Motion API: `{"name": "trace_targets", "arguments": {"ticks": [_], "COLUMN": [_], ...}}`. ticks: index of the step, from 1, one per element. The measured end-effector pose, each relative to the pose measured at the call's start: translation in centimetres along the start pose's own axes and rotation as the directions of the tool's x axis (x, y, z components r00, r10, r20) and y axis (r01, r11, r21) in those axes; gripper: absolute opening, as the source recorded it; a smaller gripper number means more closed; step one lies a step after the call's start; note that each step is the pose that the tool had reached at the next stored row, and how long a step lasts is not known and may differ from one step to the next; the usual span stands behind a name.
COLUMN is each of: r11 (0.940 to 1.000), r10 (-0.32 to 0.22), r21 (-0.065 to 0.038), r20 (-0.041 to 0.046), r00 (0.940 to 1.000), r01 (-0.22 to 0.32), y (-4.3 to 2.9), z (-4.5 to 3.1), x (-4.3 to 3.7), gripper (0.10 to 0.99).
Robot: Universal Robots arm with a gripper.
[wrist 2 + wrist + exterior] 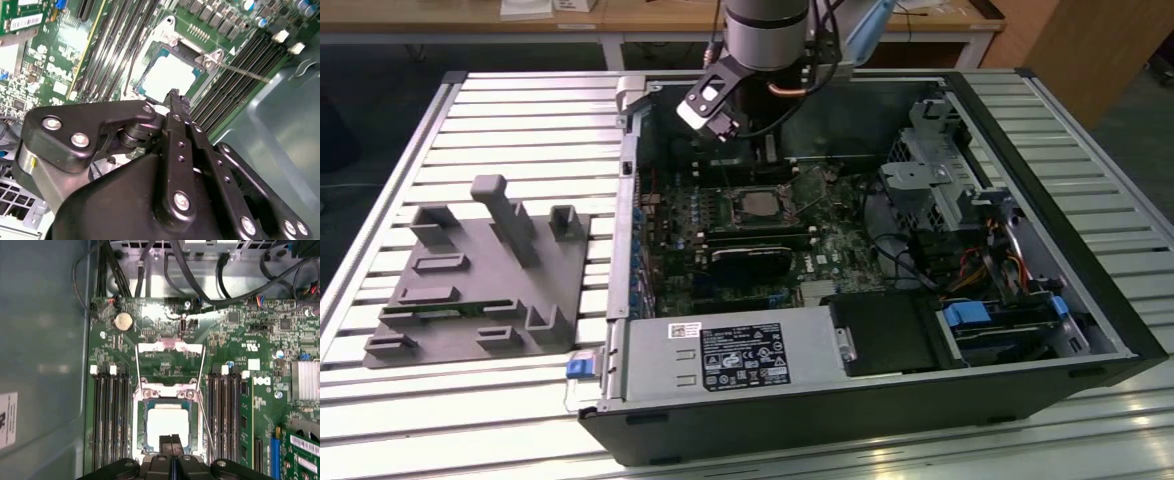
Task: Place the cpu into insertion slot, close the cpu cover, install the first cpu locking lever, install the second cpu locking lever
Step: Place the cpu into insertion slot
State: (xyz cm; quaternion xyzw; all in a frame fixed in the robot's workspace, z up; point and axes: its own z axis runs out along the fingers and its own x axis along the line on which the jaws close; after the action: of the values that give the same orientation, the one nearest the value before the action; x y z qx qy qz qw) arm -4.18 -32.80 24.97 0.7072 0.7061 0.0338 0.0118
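Observation:
The cpu [167, 426] lies flat in its socket on the green motherboard, its pale metallic top also visible in the second wrist view [167, 75] and in the exterior view [754, 203]. The cpu cover [170, 346] is swung open, its silvery frame standing back from the socket on the hinge side. A thin wire locking lever [240, 71] sticks out unlatched beside the socket. My gripper [170, 442] hangs over the cpu's near edge, fingers shut together with nothing between them; its tips [173, 95] show just above the chip. Whether they touch it I cannot tell.
Rows of memory slots [107, 415] flank the socket on both sides. Black cables [210, 295] cross the case wall beyond the board. A black card [750, 262], a power supply [727, 362] and a drive cage [934, 180] fill the case. A grey fixture [480, 270] stands at the exterior view's left.

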Motion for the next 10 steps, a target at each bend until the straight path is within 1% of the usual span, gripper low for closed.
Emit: {"name": "trace_targets", "arguments": {"ticks": [3, 5, 7, 10], "r11": [1.0, 1.0, 1.0, 1.0], "r10": [0.0, 0.001, 0.001, 0.001], "r21": [0.0, 0.0, 0.0, 0.0], "r20": [0.0003, 0.0007, 0.0006, 0.0004], "r00": [1.0, 1.0, 1.0, 1.0], "r01": [0.0, -0.001, -0.001, -0.001], "y": [0.46, 0.48, 0.5, 0.54], "z": [0.03, -0.02, -0.23, -0.77], "x": [0.02, 0.02, 0.03, 0.05], "gripper": [0.106, 0.106, 0.106, 0.106]}}
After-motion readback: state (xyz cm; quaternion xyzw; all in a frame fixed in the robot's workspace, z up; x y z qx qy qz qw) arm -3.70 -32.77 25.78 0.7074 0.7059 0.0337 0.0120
